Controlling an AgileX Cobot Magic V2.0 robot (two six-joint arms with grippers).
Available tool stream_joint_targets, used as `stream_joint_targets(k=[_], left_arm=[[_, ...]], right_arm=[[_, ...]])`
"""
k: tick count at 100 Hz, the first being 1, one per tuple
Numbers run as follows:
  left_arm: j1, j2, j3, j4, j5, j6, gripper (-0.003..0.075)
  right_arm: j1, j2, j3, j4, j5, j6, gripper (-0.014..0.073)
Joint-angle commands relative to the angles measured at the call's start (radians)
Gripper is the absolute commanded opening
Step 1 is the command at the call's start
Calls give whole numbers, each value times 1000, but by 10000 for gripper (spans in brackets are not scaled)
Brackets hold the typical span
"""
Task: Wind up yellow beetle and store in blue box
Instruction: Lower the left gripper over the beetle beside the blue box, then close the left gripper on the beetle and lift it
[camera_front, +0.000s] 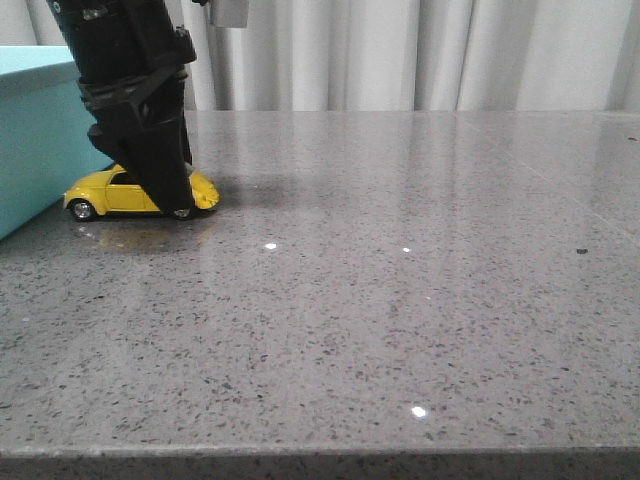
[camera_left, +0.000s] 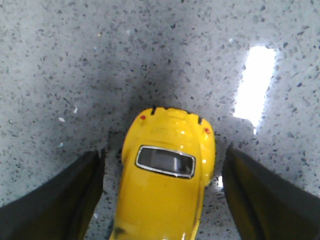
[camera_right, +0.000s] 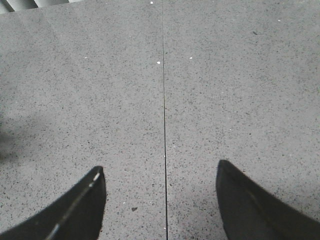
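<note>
Yellow beetle (camera_front: 112, 192), a small glossy toy car with dark windows and silver-hubbed black wheels, stands on all four wheels on a speckled grey stone table (camera_front: 400, 300), at about ten o'clock from the middle of the front view. Its side faces the camera, and its reflection shows faintly on the polished surface just below it. Immediately at its nine o'clock rises the blue box (camera_front: 35, 140), a large light turquoise container with flat matte sides and a paler top edge; the car sits just beside the box wall, though whether the two touch cannot be told.

The left gripper (camera_front: 165, 190), black and blocky, reaches down from twelve o'clock over the car and hides its middle and part of its roof in the front view. In the left wrist view the dark fingers (camera_left: 55, 200) stand apart on either side of the toy's rounded body (camera_left: 165, 185), with a strip of bare table visible between each finger and the yellow paint, so the jaws are spread and not clamped on the car. A small dark window with a silver rim and two tiny red lights show on the end of the car nearest that camera's centre.

The right gripper (camera_right: 160, 200) appears only in its own wrist view, jaws wide apart above bare stone crossed by a thin seam (camera_right: 164, 125). Pale pleated curtains (camera_front: 450, 50) hang behind the table.
</note>
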Motion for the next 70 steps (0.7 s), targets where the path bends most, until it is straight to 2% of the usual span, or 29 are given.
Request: stream_joint_targets(k=[1,25,37,51,70], left_arm=[[-9,-44,-30,-13,-26,-10,443],[-9,-44,-30,-13,-24,-12,270],[-9,-44,-30,-13,-24,-12,207],[-9,-44,-42,-13,-17,-12,166],[-9,-44,-155,-29,13,-72,165]], right_arm=[[1,-8,-24,-17,-69,-13,476],[1,-8,-24,-17,-69,-13,476],[1,-8,-24,-17,-69,-13,476],[1,-8,-24,-17,-69,-13,476],[1,-8,-24,-17,-69,-13,476]])
